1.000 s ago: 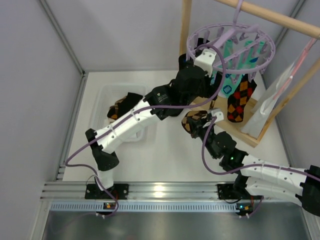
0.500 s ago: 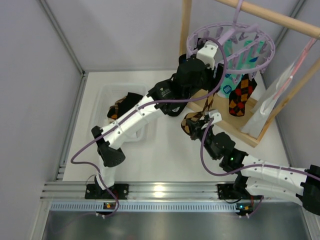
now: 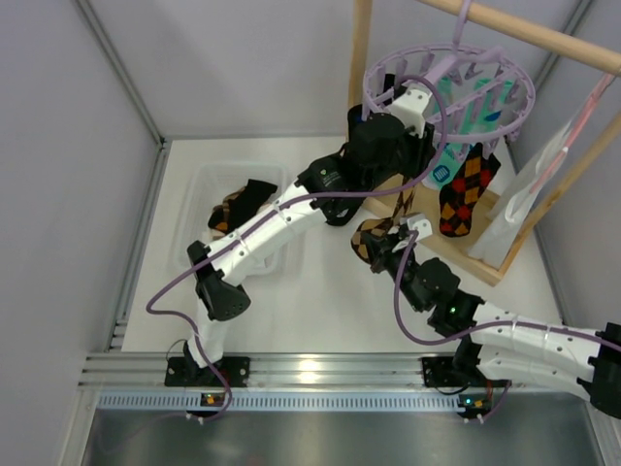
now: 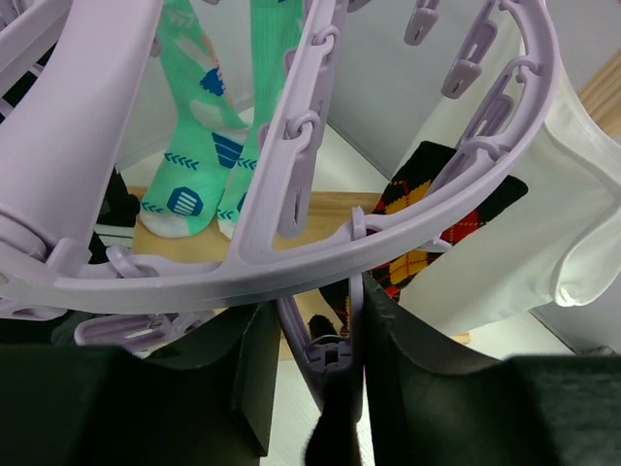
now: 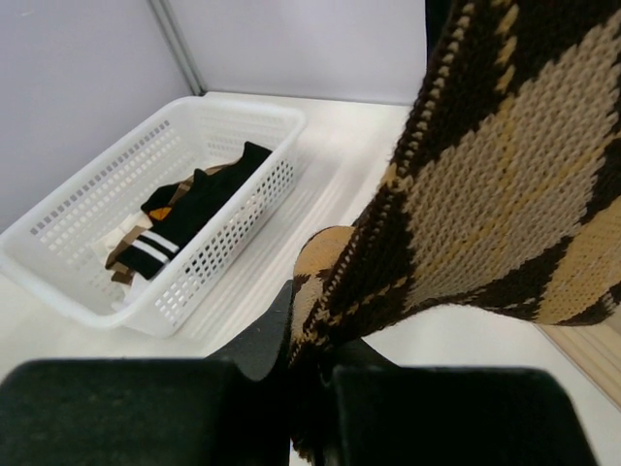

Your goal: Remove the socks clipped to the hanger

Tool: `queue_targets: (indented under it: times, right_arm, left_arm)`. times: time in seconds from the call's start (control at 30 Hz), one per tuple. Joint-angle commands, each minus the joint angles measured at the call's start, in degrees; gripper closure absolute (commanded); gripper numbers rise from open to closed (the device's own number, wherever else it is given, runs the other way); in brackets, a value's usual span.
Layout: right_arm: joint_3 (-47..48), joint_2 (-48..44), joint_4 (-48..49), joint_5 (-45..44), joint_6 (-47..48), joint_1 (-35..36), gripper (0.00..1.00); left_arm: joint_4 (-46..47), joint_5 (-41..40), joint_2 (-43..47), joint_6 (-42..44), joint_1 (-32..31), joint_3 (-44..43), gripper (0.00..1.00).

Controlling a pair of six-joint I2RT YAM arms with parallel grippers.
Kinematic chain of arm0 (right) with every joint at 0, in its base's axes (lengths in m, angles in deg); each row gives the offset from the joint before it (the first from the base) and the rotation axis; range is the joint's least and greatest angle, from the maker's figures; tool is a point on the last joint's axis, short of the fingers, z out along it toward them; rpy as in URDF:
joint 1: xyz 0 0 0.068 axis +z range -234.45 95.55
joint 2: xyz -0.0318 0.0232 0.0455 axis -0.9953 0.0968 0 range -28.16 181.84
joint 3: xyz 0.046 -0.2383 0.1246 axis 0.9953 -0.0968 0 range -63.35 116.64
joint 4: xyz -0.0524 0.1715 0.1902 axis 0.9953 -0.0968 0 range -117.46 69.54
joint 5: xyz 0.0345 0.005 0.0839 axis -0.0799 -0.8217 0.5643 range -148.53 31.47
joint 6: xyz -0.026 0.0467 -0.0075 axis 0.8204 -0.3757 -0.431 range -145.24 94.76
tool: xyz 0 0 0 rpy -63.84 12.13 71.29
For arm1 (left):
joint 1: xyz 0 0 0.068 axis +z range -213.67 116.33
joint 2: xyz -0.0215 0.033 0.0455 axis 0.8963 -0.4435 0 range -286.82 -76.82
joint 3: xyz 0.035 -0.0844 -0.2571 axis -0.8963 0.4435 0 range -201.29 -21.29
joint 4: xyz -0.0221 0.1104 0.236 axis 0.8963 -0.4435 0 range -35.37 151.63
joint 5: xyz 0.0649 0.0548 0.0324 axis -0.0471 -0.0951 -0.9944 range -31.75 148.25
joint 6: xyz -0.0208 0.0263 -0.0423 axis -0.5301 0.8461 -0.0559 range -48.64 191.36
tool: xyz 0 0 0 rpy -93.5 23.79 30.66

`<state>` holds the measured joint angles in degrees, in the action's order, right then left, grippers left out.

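Some socks (image 5: 184, 209) lie in the basket (image 5: 233, 252). The right end effector (image 5: 310, 374) pinches a brown sock (image 5: 485, 194). Green socks (image 4: 194, 136) hang on the hanger (image 4: 408, 243) above the worktop (image 3: 320, 301). The left end effector (image 4: 315, 379) sits around a peg (image 4: 328, 354). I cannot tell if it squeezes.

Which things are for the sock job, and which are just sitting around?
For the job: lavender hanger, mint-teal socks, orange-and-black argyle sock, tan argyle sock in the right gripper, probably the white basket holding socks.
Just there: wooden rack frame, white cloth hanging nearby.
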<state>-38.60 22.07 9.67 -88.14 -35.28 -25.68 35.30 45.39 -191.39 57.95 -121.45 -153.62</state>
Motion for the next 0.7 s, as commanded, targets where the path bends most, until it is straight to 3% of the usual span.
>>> queue_targets:
  times: [0.0, 0.07, 0.1, 0.17, 0.37, 0.4, 0.43, 0.53, 0.57, 0.67]
  right_arm:
    - [1.6, -1.5, 0.0, 0.7, 0.6, 1.3, 1.00]
    - [1.2, -1.8, -0.1, 0.6, 0.6, 1.3, 1.00]
    - [0.9, -2.0, -0.1, 0.5, 0.4, 1.4, 1.00]
    - [-0.7, -2.6, -0.1, 0.3, -0.3, 1.4, 1.00]
    - [-6.6, -8.8, -2.3, -1.3, -4.6, 1.4, 1.00]
    - [-7.1, -9.6, -3.0, -1.4, -5.2, 1.4, 1.00]
    - [-7.6, -11.2, -5.2, -1.2, -5.9, 1.4, 1.00]
    - [-6.9, -13.4, -10.2, -1.6, -7.0, 1.4, 1.00]
    - [-6.6, -13.8, -13.4, -1.7, -7.1, 1.4, 1.00]
    - [-4.9, -14.6, -18.3, -2.6, -7.4, 1.3, 1.00]
  left_arm:
    - [5.3, 0.5, 0.2, 0.3, 0.1, -2.4, 0.62]
    - [5.7, 0.0, 0.1, 0.8, 0.0, -2.5, 0.73]
    - [6.0, -0.4, 0.1, 0.8, 0.0, -2.5, 0.88]
    - [6.0, -1.4, 0.0, 1.0, 0.1, -2.7, 1.00]
    - [5.9, -1.0, 0.0, 1.4, 0.1, -2.5, 1.00]
    - [5.8, -0.6, 0.1, 1.5, 0.0, -1.4, 0.95]
    - [5.8, -0.6, 1.4, 1.1, 0.0, -0.3, 0.63]
    - [5.8, -2.9, 5.6, 0.4, 0.1, 6.1, 0.43]
    - [5.7, -5.0, 7.0, 0.1, 0.1, 8.1, 0.27]
    - [5.6, -12.8, 14.1, -0.7, 0.0, 18.8, 0.09]
